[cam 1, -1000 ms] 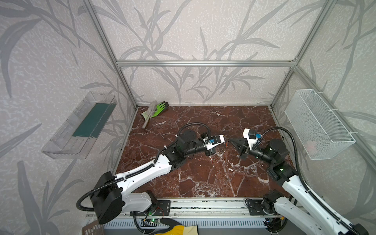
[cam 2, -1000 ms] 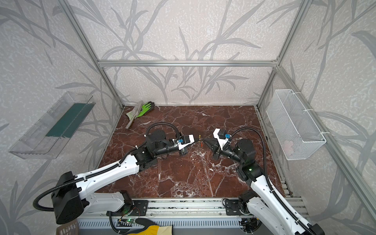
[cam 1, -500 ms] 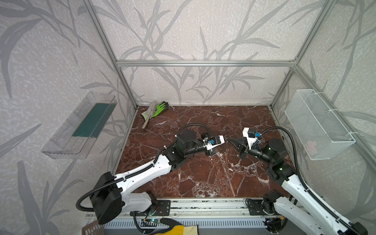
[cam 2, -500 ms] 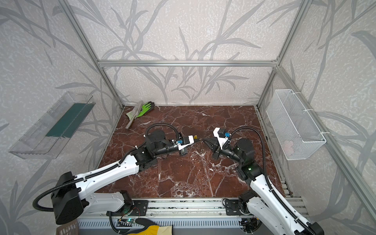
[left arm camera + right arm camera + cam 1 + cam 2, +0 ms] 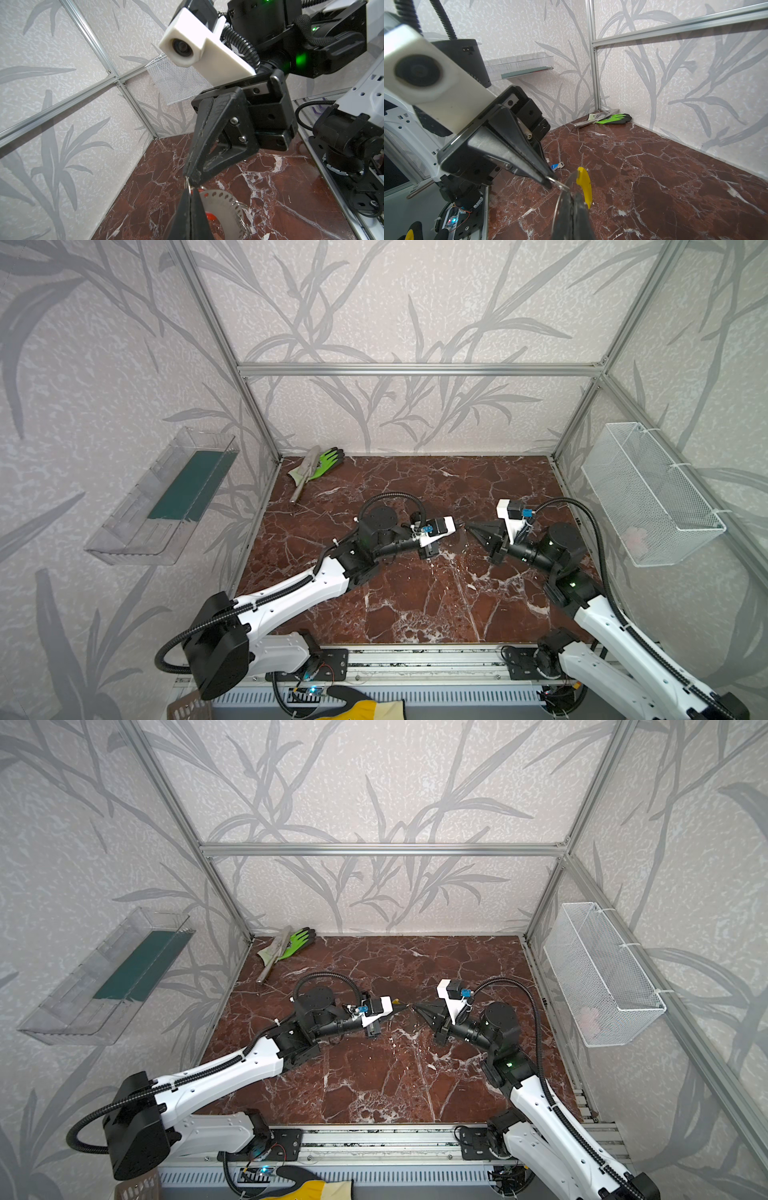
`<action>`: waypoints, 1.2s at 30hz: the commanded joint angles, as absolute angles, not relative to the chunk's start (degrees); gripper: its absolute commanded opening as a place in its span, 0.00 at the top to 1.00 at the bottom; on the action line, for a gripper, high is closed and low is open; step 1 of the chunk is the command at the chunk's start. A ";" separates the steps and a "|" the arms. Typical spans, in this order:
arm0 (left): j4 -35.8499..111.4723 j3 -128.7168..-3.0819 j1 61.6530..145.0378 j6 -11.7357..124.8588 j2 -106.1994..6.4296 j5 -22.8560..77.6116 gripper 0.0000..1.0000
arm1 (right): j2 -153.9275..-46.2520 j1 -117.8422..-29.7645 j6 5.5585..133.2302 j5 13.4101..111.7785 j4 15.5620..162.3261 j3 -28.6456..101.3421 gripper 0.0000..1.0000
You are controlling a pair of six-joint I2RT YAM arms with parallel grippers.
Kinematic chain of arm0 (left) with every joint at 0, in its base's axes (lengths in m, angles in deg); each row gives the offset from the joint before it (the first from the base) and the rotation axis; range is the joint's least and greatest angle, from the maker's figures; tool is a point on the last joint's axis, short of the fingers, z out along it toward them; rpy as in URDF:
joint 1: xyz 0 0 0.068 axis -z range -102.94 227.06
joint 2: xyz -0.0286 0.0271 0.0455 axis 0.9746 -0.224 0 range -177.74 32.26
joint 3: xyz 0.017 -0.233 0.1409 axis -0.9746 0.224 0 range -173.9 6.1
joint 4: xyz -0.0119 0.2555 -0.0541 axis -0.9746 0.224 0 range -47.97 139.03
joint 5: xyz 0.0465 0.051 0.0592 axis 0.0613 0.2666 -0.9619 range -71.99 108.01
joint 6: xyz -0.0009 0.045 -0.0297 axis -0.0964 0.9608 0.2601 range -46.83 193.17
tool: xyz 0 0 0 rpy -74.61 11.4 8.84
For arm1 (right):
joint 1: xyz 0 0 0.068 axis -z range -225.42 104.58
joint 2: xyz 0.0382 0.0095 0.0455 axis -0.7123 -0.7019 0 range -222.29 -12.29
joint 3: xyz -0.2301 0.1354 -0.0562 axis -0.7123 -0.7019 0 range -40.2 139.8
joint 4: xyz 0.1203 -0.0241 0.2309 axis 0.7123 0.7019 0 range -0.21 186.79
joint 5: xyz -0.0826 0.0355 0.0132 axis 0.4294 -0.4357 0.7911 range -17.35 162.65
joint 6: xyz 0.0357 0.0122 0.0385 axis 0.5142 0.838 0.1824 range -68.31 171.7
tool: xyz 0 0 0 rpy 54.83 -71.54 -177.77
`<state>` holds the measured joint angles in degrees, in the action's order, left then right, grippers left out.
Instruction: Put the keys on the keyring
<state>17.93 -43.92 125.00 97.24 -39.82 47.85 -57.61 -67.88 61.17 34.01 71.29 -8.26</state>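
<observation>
Above the middle of the marble floor, my left gripper (image 5: 454, 527) and right gripper (image 5: 468, 527) meet tip to tip, both shut. In the right wrist view the right gripper (image 5: 573, 204) pinches the keyring (image 5: 584, 188), a thin hoop with a yellow arc. In the left wrist view the keyring (image 5: 223, 204) shows as a silver band with holes. My left gripper (image 5: 190, 204) is shut on the red-orange key (image 5: 209, 216), its red head showing beside the fingers. A small wire loop (image 5: 187, 185) sits between the two tips. The blue key (image 5: 556, 166) lies on the floor behind the left gripper.
A green glove (image 5: 328, 460) and a metal tool (image 5: 301, 485) lie in the back left corner. A white wire basket (image 5: 648, 493) hangs on the right wall and a clear shelf (image 5: 166, 497) on the left. A yellow glove lies at the front rail.
My left gripper has drawn slightly away from the right one. Both stay shut on what they hold.
</observation>
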 commanded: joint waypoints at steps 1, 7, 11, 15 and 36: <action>12.29 -43.37 124.40 94.23 -38.04 52.38 1.00 | -57.50 -66.40 62.29 33.77 69.91 -9.79 1.00; 8.76 -42.60 122.35 89.35 -38.66 55.13 1.00 | -54.91 -63.51 61.25 31.79 73.31 -8.92 0.74; 6.05 -42.24 121.23 86.09 -39.24 56.95 1.00 | -53.28 -62.57 57.79 30.07 77.20 -7.39 0.67; 4.87 -42.32 120.50 84.13 -39.83 58.97 1.00 | -52.47 -62.39 53.87 27.91 80.00 -5.02 0.66; 3.00 -43.66 119.80 79.67 -41.88 64.17 1.00 | -60.18 -64.30 47.54 18.42 81.14 2.78 0.71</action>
